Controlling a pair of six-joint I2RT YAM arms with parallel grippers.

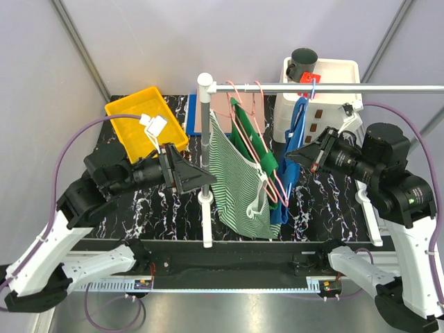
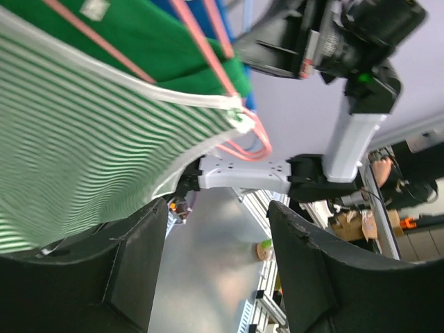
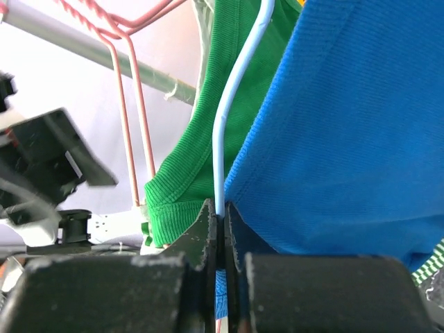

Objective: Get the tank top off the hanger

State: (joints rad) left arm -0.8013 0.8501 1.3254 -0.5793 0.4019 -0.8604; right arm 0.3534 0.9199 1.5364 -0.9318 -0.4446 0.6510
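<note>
**Q:** How do the tools stand?
**A:** Left tool (image 2: 218, 257): fingers apart, just beside the striped top (image 2: 83, 159). Right tool (image 3: 222, 229): fingers pressed together on the pale blue hanger (image 3: 232, 104).

**Q:** Where is the tank top?
**A:** The blue tank top (image 3: 347, 139) hangs on that hanger from the rail (image 1: 361, 88), over the table (image 1: 312, 201). A yellow bin (image 1: 128, 104) lies beyond.

Blue knit-cloth tank top (image 3: 333, 125), smooth pale-blue wire hanger (image 3: 232, 104), satin metal rail (image 1: 388, 88), glossy yellow plastic bin (image 1: 135, 118)
</note>
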